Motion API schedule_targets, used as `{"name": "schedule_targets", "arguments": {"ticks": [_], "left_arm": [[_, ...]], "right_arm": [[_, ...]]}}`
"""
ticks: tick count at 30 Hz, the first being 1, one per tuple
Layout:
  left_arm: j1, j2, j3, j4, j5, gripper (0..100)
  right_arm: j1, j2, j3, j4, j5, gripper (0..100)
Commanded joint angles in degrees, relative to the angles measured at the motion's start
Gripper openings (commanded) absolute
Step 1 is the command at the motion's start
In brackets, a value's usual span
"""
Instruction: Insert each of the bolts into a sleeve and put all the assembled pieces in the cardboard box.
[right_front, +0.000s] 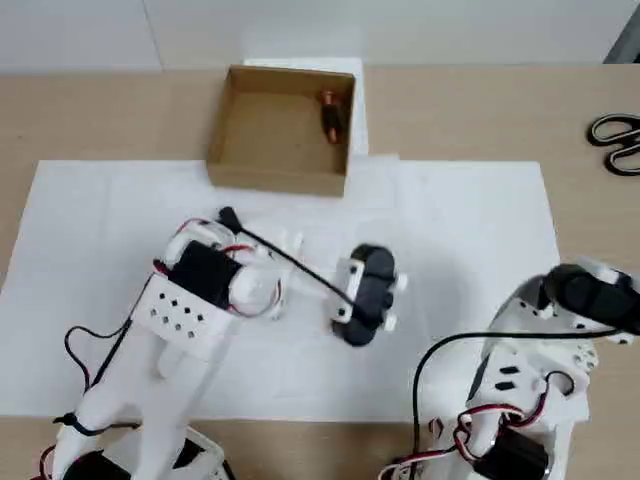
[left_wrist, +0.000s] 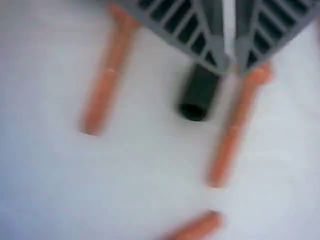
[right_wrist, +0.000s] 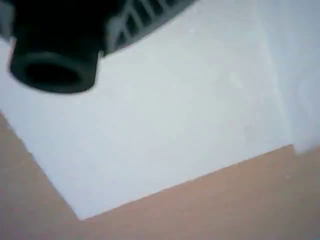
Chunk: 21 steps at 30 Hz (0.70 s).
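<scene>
The cardboard box (right_front: 240, 135) stands at the back of the white paper, with one orange bolt in a black sleeve (right_front: 330, 115) lying inside. My left gripper (left_wrist: 231, 55) hangs low over the paper, its grey fingers (left_wrist: 185, 25) shut with nothing between them. A loose black sleeve (left_wrist: 197, 95) lies just under its tips. Orange bolts lie around it: one beside the tips (left_wrist: 235, 127), one farther off (left_wrist: 105, 75), and a third (left_wrist: 195, 227). My right gripper (right_wrist: 65, 25) is shut on a black sleeve (right_wrist: 52, 67), held above the paper.
The white paper (right_front: 470, 230) covers the middle of the wooden table, and its edge (right_wrist: 165, 187) runs below the right gripper. Scissors (right_front: 618, 140) lie at the far right. The left arm's wrist (right_front: 365, 295) sits over the paper's middle, the right arm (right_front: 540, 340) at the front right.
</scene>
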Motion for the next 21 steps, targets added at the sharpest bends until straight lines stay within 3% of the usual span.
{"name": "schedule_targets", "arguments": {"ticks": [1,6,12,14,18,21], "left_arm": [[-0.88,2.64,-2.24,-5.89,-2.90,1],[0.44,14.33,-4.62,0.00,-7.12,1],[0.88,27.52,-18.95,3.52,-10.99,1],[1.14,30.95,-24.04,6.07,-12.75,1],[3.96,37.63,-34.07,18.73,-17.14,1],[4.31,39.91,-36.35,18.46,-17.58,1]], "right_arm": [[5.32,-0.75,-0.35,-2.42,0.00,0.5],[10.07,-0.75,1.05,-2.86,0.18,0.5],[15.43,-0.75,6.95,-2.86,0.09,0.5],[16.22,-0.75,8.44,-2.86,0.00,0.5],[16.48,-0.75,10.73,-2.95,0.00,0.5],[16.48,-0.75,11.69,-4.18,0.00,0.5]]}}
